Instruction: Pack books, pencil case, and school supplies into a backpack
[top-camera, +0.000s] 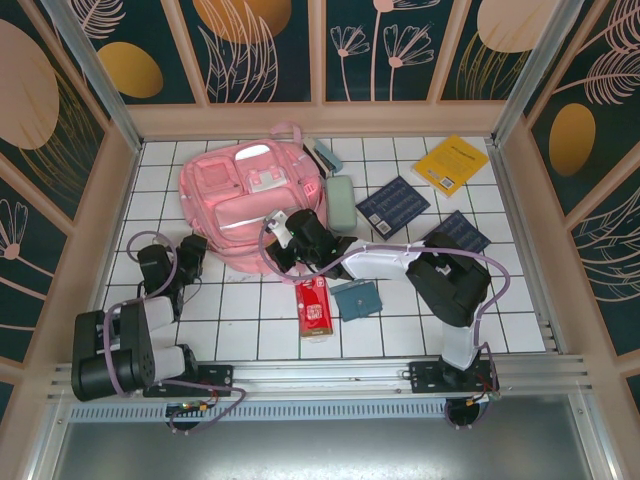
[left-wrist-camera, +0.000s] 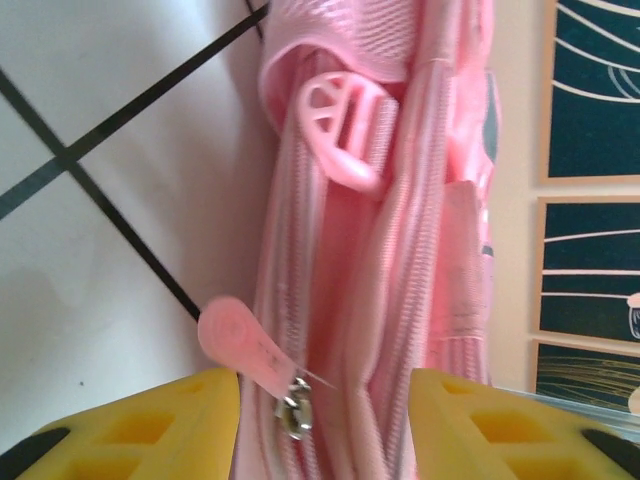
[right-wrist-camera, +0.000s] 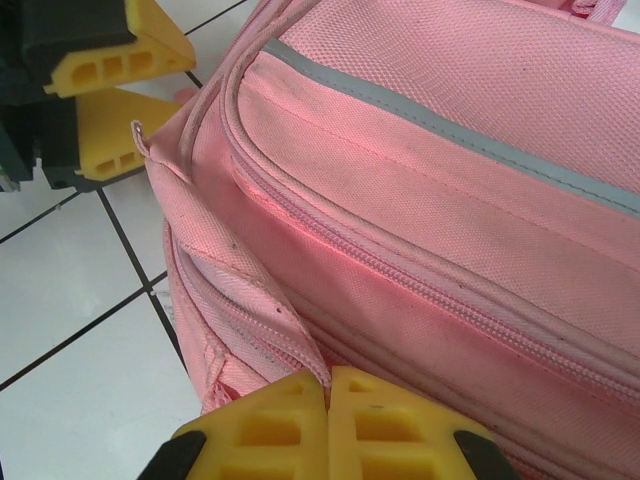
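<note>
Both at backpack (top-camera: 240, 195): right end effector (right-wrist-camera: 328, 385) clamped on seam, left end effector (left-wrist-camera: 325, 390) open astride zipper pull (left-wrist-camera: 235, 340); floppy pull may slip out.

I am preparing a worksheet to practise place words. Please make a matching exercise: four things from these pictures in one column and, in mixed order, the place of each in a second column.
Things
1. yellow book
2. red packet
3. pencil case
4. zipper pull

Places
A. between the open fingers of the left gripper
B. beside the right side of the backpack
C. at the far right corner of the table
D. on the near tiles, next to the teal square

Pairs: 1-C, 2-D, 3-B, 4-A
</note>
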